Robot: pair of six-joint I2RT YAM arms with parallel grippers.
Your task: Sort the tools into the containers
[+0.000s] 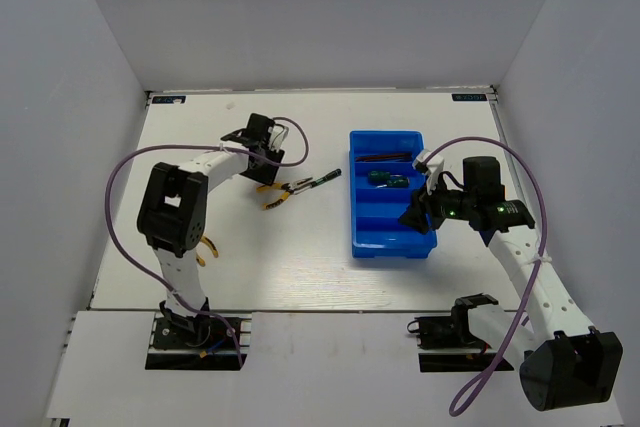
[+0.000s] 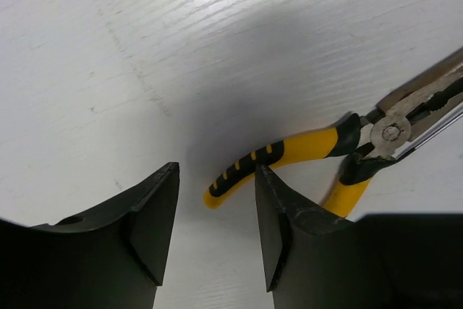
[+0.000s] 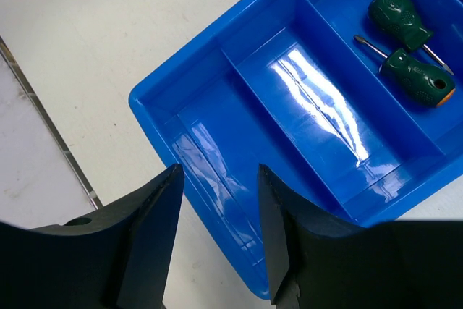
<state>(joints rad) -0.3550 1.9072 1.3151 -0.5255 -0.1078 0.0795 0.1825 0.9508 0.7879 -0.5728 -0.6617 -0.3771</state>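
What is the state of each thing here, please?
Bright blue plastic tray: two near compartments empty.
Two stubby green-handled screwdrivers: lying together in one tray compartment.
Yellow-handled metal pliers: lying on white table, not held.
Slim dark-green tool: on table, beside pliers.
Left pincer: open, empty.
Right pincer: open, empty.

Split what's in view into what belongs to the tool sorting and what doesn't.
Belongs to the job:
- blue four-compartment tray
- two green-handled screwdrivers, already in it
- thin dark tools in its far compartment
- yellow-handled pliers and slim dark tool, both out on the white table

Just there:
- purple cables
- the table itself
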